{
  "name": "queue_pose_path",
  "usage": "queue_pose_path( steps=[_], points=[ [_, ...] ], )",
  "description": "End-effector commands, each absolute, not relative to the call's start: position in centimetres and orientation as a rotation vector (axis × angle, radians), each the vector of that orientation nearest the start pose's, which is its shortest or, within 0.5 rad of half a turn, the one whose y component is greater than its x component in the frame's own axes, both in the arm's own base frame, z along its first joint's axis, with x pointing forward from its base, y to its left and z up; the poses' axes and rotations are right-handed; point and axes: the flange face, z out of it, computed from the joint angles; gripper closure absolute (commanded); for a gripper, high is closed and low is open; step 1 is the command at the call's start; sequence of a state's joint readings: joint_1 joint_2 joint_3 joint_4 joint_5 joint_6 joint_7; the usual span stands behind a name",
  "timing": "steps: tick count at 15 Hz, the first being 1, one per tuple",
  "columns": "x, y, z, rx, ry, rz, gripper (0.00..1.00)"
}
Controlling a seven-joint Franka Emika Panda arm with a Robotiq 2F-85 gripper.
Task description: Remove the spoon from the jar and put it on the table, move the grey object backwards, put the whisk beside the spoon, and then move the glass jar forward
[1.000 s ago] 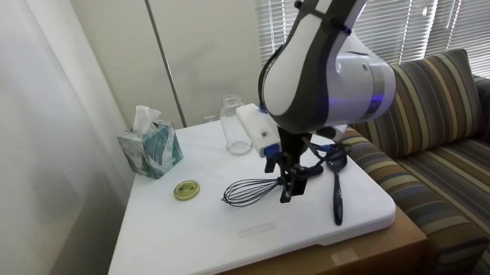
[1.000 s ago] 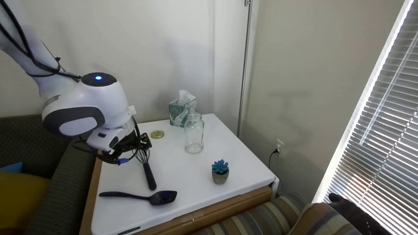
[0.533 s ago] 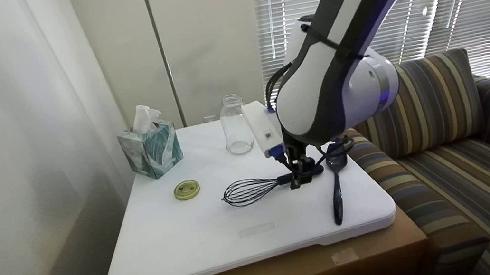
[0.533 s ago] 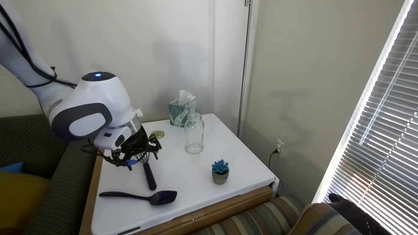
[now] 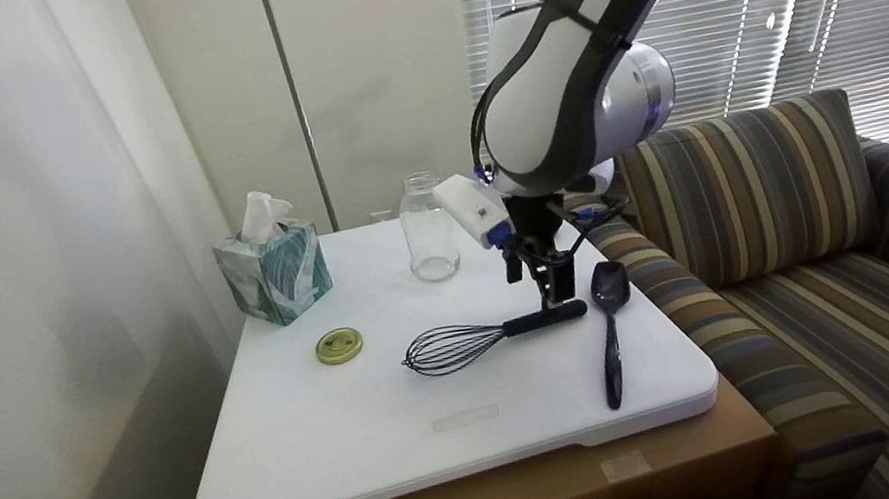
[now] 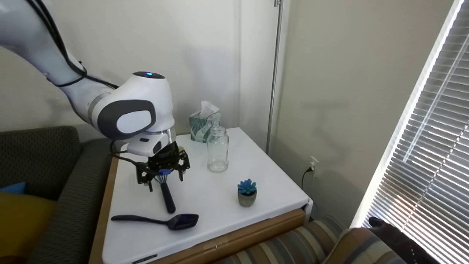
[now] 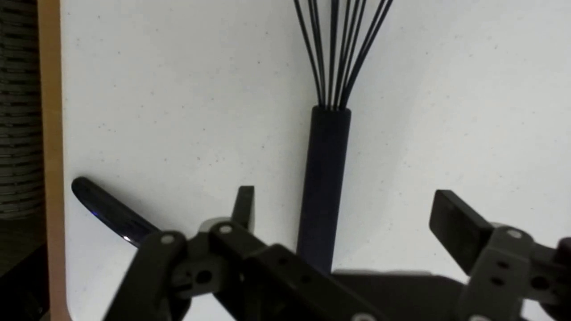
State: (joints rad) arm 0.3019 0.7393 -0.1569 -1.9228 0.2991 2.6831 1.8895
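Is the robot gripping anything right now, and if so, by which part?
Nothing is held: the gripper is open, and the wrist view shows gaps either side of the whisk's handle.

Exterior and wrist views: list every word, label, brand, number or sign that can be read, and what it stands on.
None can be read.
Dark strip, perhaps a label, on the edge of the table in an exterior view: too small to read.

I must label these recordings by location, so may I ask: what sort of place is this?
Probably a living room or lounge: a striped, cushioned seat, window blinds and a tissue box suggest it.
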Motion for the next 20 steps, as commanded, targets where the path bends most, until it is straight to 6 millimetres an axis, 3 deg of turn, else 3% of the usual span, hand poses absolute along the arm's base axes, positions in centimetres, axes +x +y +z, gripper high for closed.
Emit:
queue_pose_path(
  steps=[1,10,11,12,20],
  points=[
    [60.8,8.5,9.8,-1.69,2.607,0.02,0.0],
    [60.3,9.2,6.5,-1.657,2.694,0.031,0.0],
    [60.4,9.2,6.3,-1.652,2.7,0.03,0.25],
    [60.4,9.3,6.1,-1.646,2.704,0.028,0.27],
    [61.6,9.5,6.9,-1.634,2.7,0.025,0.84]
  ],
)
